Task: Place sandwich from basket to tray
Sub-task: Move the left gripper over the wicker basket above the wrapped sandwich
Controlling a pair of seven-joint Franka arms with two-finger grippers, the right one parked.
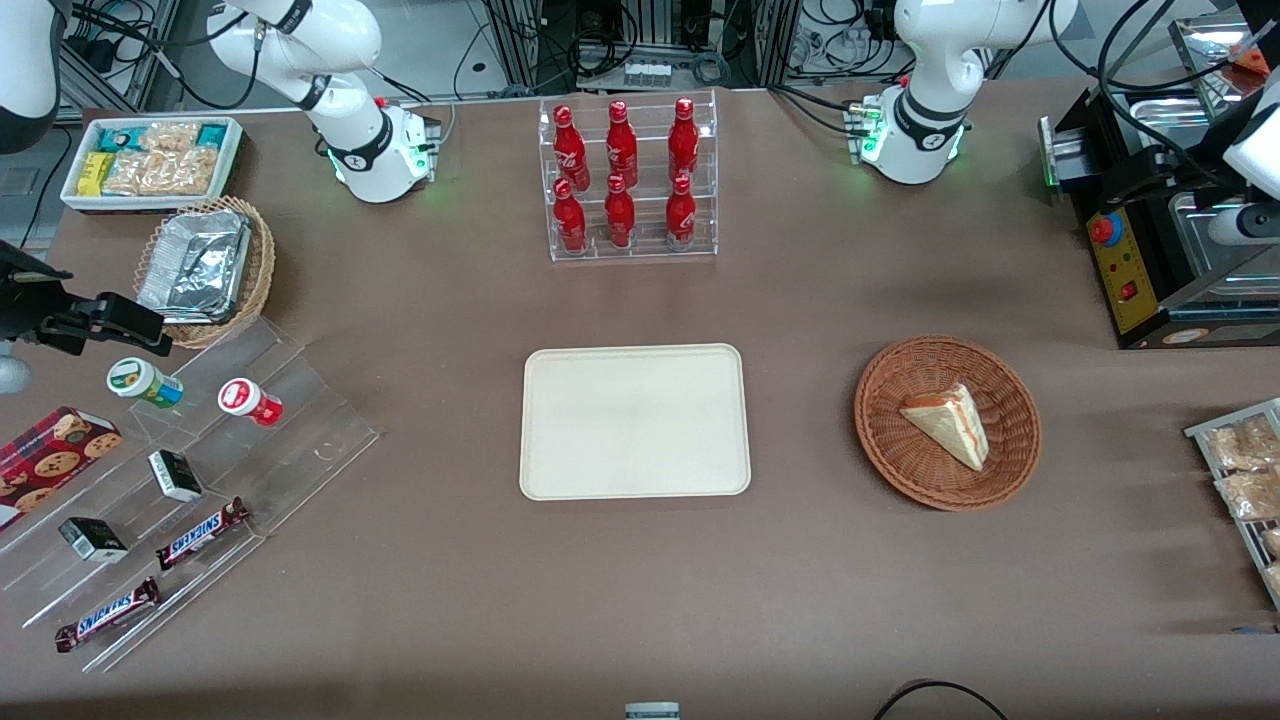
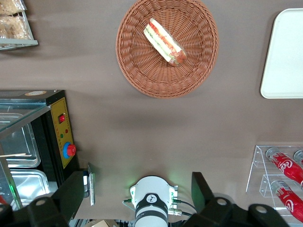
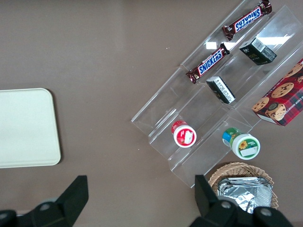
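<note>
I am hovering my tool (image 2: 137,203), fingers spread and empty, high above the counter, needing to descend onto the sandwich (image 1: 950,425) in the basket (image 1: 885,440)

Six red bottles (image 1: 625,180) are standing in one clear rack (image 1: 632,246). One sandwich (image 1: 950,424) is lying in one basket (image 1: 890,445), and one tray (image 1: 634,422) is sitting beside it. Two Snickers bars (image 1: 200,533), two dark boxes (image 1: 175,475), two lidded cups (image 1: 145,383) and one cookie box (image 1: 50,457) are resting toward the parked arm's end. One gripper (image 2: 135,187) is hanging spread wide above the table (image 1: 800,580), near the oven.
</note>
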